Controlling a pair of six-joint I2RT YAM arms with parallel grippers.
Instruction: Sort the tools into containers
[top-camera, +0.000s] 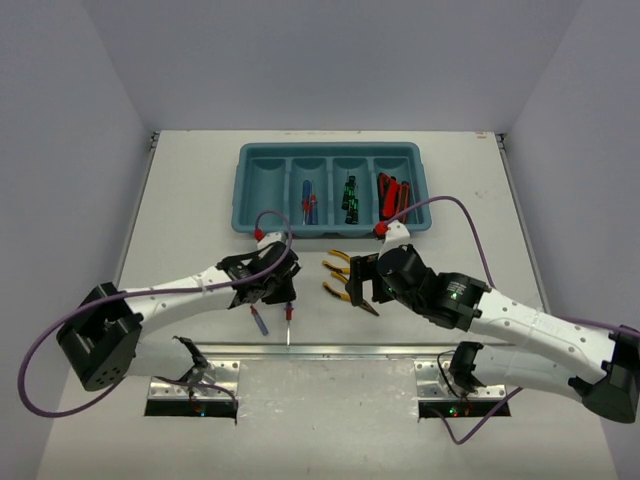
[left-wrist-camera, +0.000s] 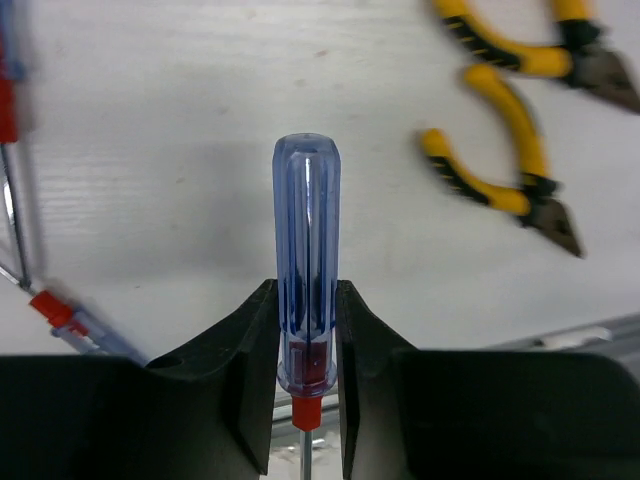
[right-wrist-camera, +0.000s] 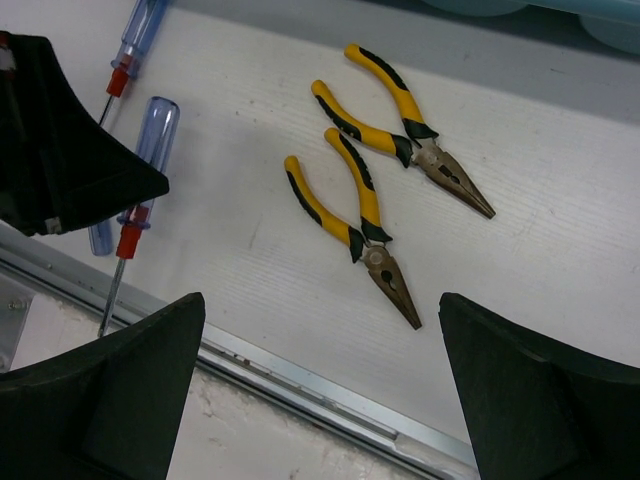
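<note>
The left gripper (left-wrist-camera: 305, 300) has its black fingers drawn in narrow, pressed against both sides of a clear blue plastic-handled screwdriver (left-wrist-camera: 306, 200), low on the handle just above its red collar. In the left wrist view the rounded handle end points to 12 o'clock and the thin steel shaft to 6 o'clock. Whether it is off the white table (left-wrist-camera: 200, 100) I cannot tell. Another blue-handled screwdriver (left-wrist-camera: 62, 315) lies at its 8 o'clock. The gripped tool should be light and stiff, but its smooth round handle looks slippery and could twist, so a hold near the collar seems right. From above, the long teal-blue plastic tray (top-camera: 330, 148) sits at 12 o'clock, with similar screwdrivers in its second compartment from the left. At 3 o'clock of the left arm lie yellow-handled needle-nose pliers (right-wrist-camera: 362, 238) and a second pair (right-wrist-camera: 418, 140), just beside each other. They are likely heavier, with handles that may swing, so they are best taken across both handles near the pivot. The right gripper (right-wrist-camera: 320, 310) hangs over them, spread wide and holding nothing
</note>
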